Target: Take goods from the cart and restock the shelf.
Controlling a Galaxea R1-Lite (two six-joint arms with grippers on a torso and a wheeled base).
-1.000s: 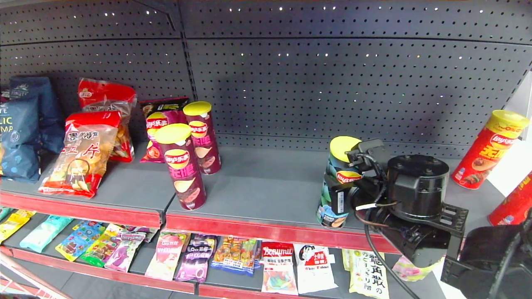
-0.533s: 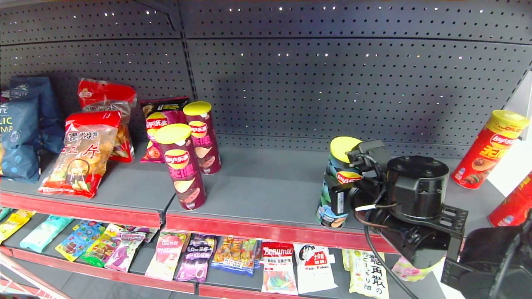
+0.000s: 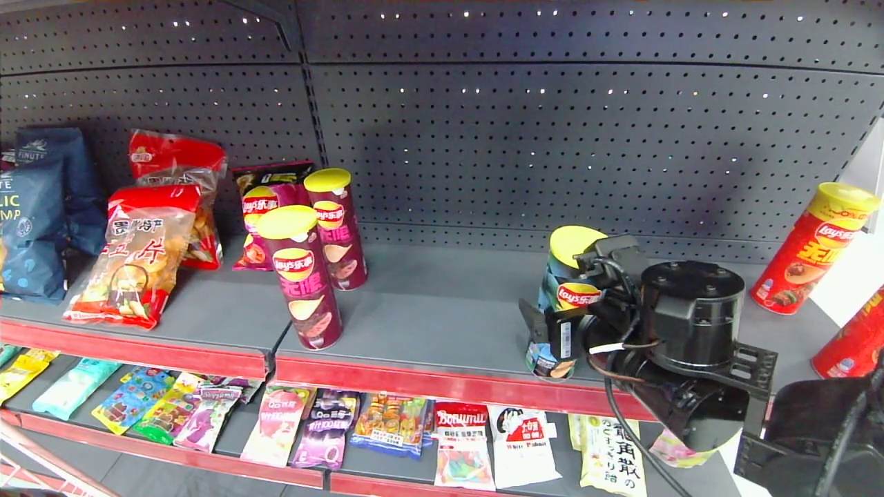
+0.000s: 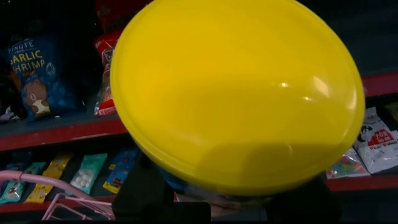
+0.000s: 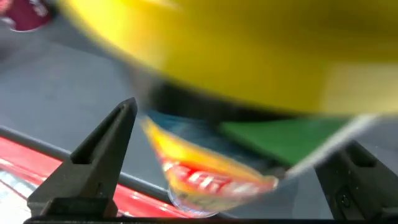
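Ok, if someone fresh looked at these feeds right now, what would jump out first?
The dark can with a yellow lid stands near the front edge of the upper shelf, right of centre, with the right gripper at it, jaws open on either side. Next come the red can at the shelf's far right and two maroon cans left of centre.

Head view bright, edges bowed; left wrist view dim, lid [image 4: 236, 93] glinting; right wrist view blurred.

A shop, likely a small grocery: pegboard-backed shelf [image 3: 428, 310] with red front rail [image 3: 414, 382], stocked with chip canisters [image 3: 304, 276], snack bags [image 3: 138, 255] and sweets packets [image 3: 387, 421].
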